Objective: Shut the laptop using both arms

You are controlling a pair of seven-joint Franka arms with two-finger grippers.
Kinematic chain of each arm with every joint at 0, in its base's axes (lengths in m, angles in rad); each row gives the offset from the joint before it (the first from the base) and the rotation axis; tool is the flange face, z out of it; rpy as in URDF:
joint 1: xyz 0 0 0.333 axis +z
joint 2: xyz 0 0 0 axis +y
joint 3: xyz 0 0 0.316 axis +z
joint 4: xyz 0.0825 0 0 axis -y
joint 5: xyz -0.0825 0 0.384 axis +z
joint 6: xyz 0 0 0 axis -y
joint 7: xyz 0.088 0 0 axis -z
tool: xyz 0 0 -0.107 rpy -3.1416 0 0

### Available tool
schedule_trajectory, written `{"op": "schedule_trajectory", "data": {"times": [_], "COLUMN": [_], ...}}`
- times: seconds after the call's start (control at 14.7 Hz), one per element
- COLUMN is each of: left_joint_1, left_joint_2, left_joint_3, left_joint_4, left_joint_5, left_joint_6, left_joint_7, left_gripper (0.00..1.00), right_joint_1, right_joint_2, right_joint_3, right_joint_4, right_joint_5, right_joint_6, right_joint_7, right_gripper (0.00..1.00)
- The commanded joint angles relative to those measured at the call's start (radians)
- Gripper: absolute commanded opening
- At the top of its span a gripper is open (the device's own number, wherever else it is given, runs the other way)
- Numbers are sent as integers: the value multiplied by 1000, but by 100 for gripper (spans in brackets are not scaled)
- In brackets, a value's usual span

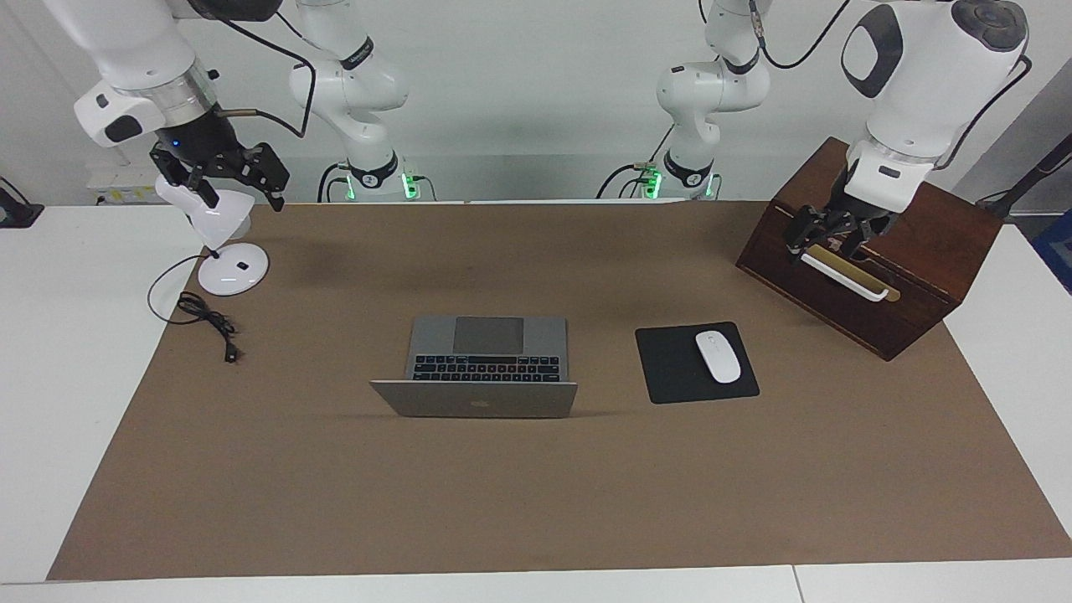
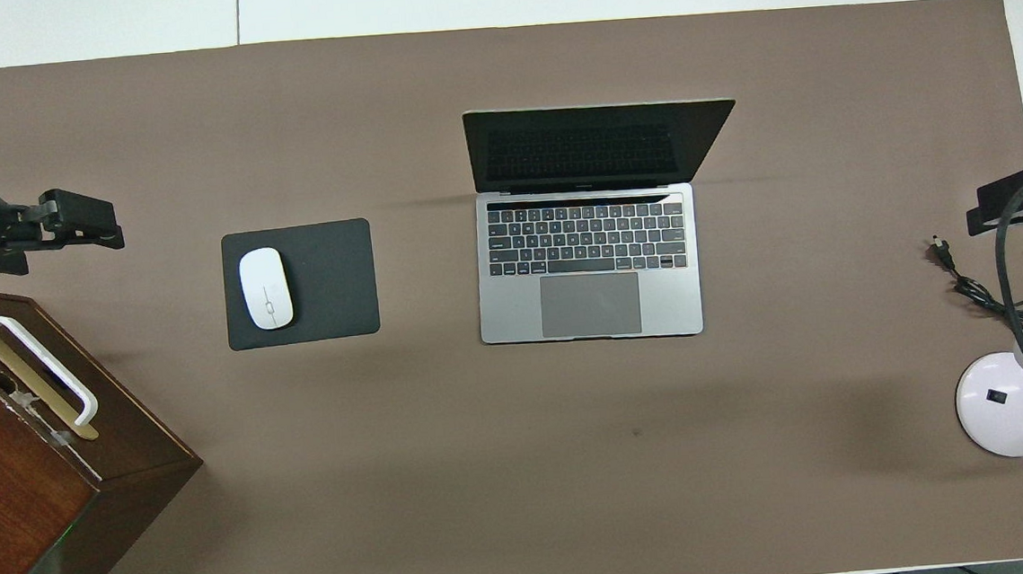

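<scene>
The silver-grey laptop (image 1: 488,337) (image 2: 588,264) stands open in the middle of the brown mat, keyboard toward the robots and its lid upright with the dark screen facing them. My left gripper (image 1: 825,237) (image 2: 82,222) hangs open near the wooden box at the left arm's end, holding nothing. Near the white lamp at the right arm's end, my right gripper (image 1: 234,188) (image 2: 1010,203) is open and also holds nothing. Both are well away from the laptop.
A black mouse pad (image 1: 670,368) (image 2: 331,282) with a white mouse (image 1: 718,356) (image 2: 266,288) lies beside the laptop toward the left arm's end. A dark wooden box (image 1: 921,251) (image 2: 1,449) with a white handle stands there too. A white lamp (image 1: 233,270) (image 2: 1006,401) and black cable (image 1: 209,322) sit at the right arm's end.
</scene>
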Motion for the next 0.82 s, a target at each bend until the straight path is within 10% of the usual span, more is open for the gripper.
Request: {"op": "schedule_trajectory", "data": {"times": [0.0,0.75], "left_joint_1": [1,1], "left_joint_2": [12,9], "left_joint_3": [-2,12], "left_joint_4": [21,20], "left_joint_5": [18,15], "left_joint_6": [2,-40], "left_joint_7": [11,-1], "left_gripper": [100,100], "right_joint_1": [-13,-19], "right_joint_2": [5,5], "right_joint_3": [15,17], "right_joint_4": [4,4], "right_joint_5": [-13,-10], "right_joint_6": [-7,-12], "right_joint_7": [6,2], "right_gripper": [100,100]}}
